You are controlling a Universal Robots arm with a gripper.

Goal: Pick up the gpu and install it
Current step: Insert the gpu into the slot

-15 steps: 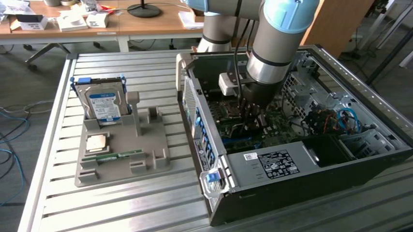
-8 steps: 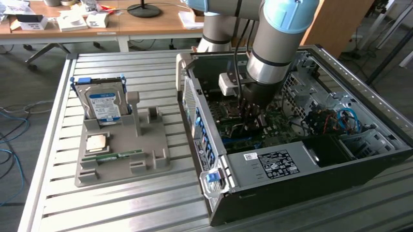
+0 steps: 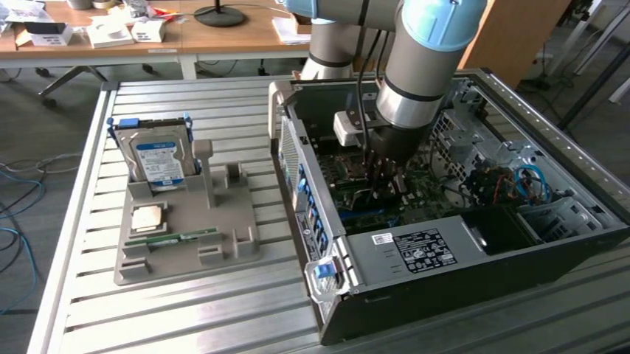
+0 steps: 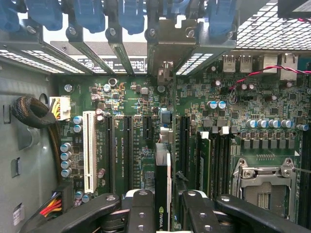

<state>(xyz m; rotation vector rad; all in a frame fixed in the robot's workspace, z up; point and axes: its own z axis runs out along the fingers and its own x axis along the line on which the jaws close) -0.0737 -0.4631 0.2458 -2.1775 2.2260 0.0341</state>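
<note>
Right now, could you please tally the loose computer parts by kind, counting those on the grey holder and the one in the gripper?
hard drive: 1
processor chip: 1
memory stick: 1
gpu, clamped in the gripper: 1
Total: 4

I count one arm (image 3: 423, 66) on my rig, carrying one gripper (image 4: 163, 218) with two fingers (image 4: 141, 213), and one gpu (image 4: 163, 179) between them. There is one open computer case (image 3: 551, 243), and on its board I make out one white slot (image 4: 89, 150) and one processor socket (image 4: 265, 182). On the one grey holder (image 3: 232, 251) I tally one hard drive (image 3: 158, 162), one memory stick (image 3: 182, 238) and one square chip (image 3: 147, 217)
</note>
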